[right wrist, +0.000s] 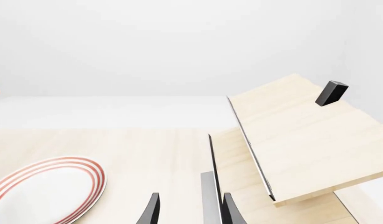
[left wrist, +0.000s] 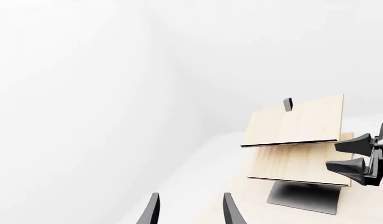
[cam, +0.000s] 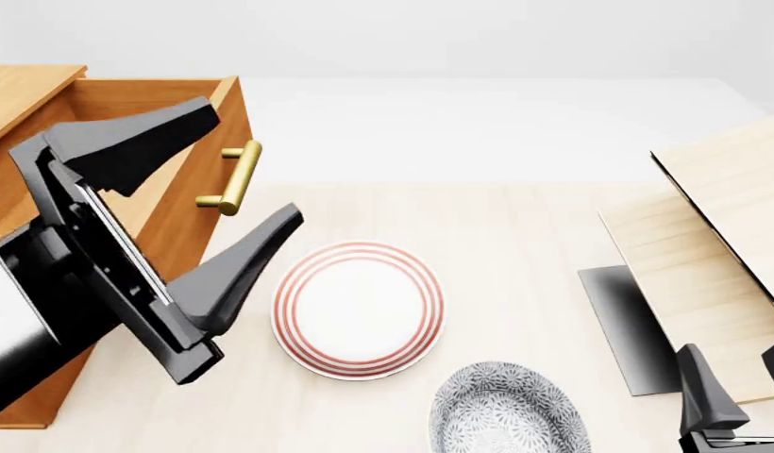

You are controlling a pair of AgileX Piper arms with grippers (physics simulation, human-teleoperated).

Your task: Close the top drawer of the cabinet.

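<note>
The cabinet (cam: 22,94) of orange-brown wood stands at the table's left. Its top drawer (cam: 171,222) is pulled out, with its brass handle (cam: 236,177) facing right. My left gripper (cam: 251,162) looms large in the front view, open, and its two dark fingers straddle the drawer front and handle in the image; contact cannot be judged. In the left wrist view that gripper (left wrist: 190,210) is open with nothing between the fingers, and the cabinet is out of view. My right gripper (cam: 736,373) sits open at the near right, as also seen in the right wrist view (right wrist: 190,210).
A red-ringed white plate (cam: 358,310) lies mid-table, with a grey patterned plate (cam: 507,411) nearer. Pale wood boards (cam: 727,236) on a dark base (cam: 627,321) stand tilted at the right, just beyond the right gripper.
</note>
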